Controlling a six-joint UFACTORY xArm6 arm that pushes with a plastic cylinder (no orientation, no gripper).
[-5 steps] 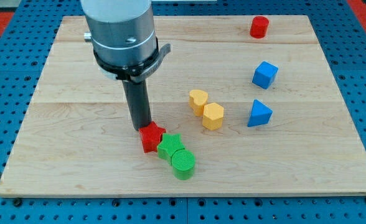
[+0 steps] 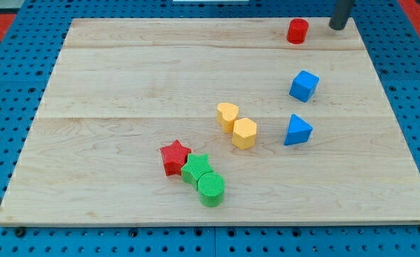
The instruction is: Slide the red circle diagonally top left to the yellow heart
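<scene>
While the red circle (image 2: pixel 297 31) is sitting at the upper right of the table (image 2: pixel 124 78), the tool, a bare rod grasping nothing, is being held just right of it, my tip (image 2: pixel 338 26) apart; contact is best being made on its far-right side, aimed toward the yellow heart (image 2: pixel 227 115).

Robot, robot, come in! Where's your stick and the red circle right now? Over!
My tip at the view's top right, right of red circle, not touching. Yellow heart mid-board, yellow hexagon against it. Path between them open.

My tip (image 2: pixel 338 27) stands just right of the red circle (image 2: pixel 297 31), well above the yellow heart (image 2: pixel 227 115).
</scene>
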